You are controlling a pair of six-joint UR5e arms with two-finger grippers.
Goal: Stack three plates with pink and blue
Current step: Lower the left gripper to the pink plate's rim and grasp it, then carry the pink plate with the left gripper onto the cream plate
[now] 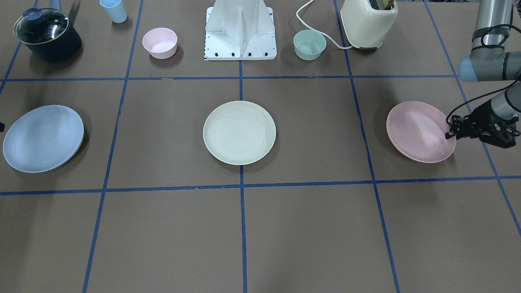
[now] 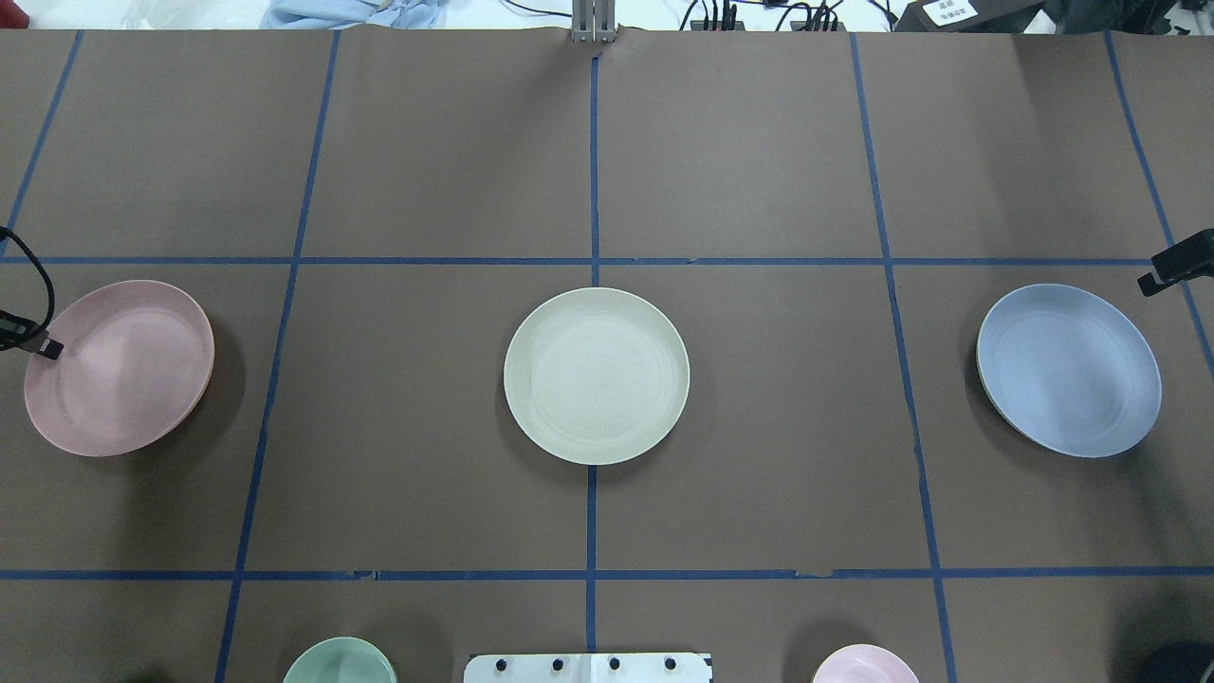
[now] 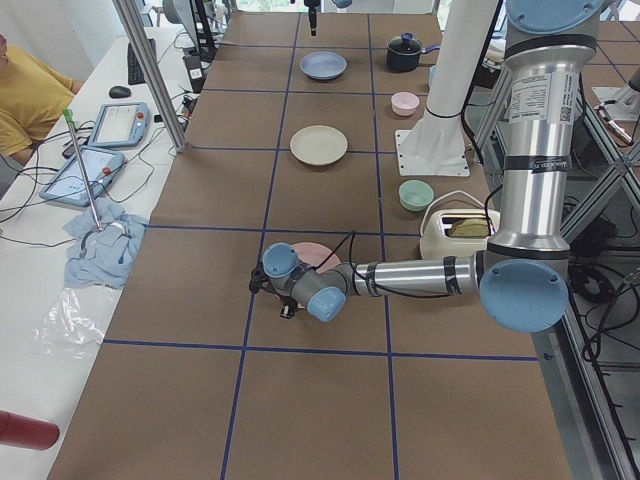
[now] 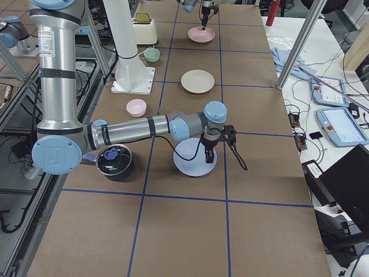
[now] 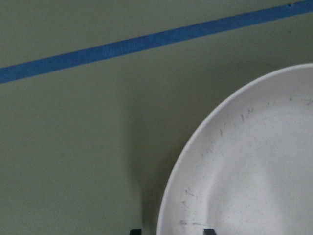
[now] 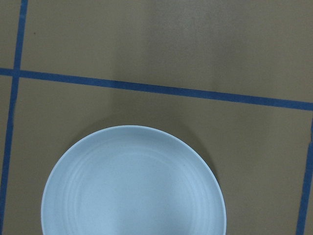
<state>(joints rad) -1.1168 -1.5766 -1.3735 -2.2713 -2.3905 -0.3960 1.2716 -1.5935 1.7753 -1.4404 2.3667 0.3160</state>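
Pink plate (image 1: 419, 132) is lying at the left end of the table (image 1: 309, 228), with the left end effector (image 1: 451, 133) straddling its rim, closing.
A shallow pinch is risking a slip on the way to the cream plate (image 1: 239, 132); the right end effector (image 4: 207, 154) is hovering over the blue plate (image 1: 42, 138), and its jaws are open.

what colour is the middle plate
Cream-white; the middle plate shows best in the overhead exterior view.

The left wrist view cuts the pink plate (image 5: 244, 166) off at its right and bottom edges, and shows only two fingertips (image 5: 209, 231). The overhead view crops the left gripper (image 2: 49, 349) and leaves a dark scrap of the right gripper (image 2: 1176, 267), its jaws unreadable. The blue plate (image 6: 134, 186) runs off the right wrist view's bottom.
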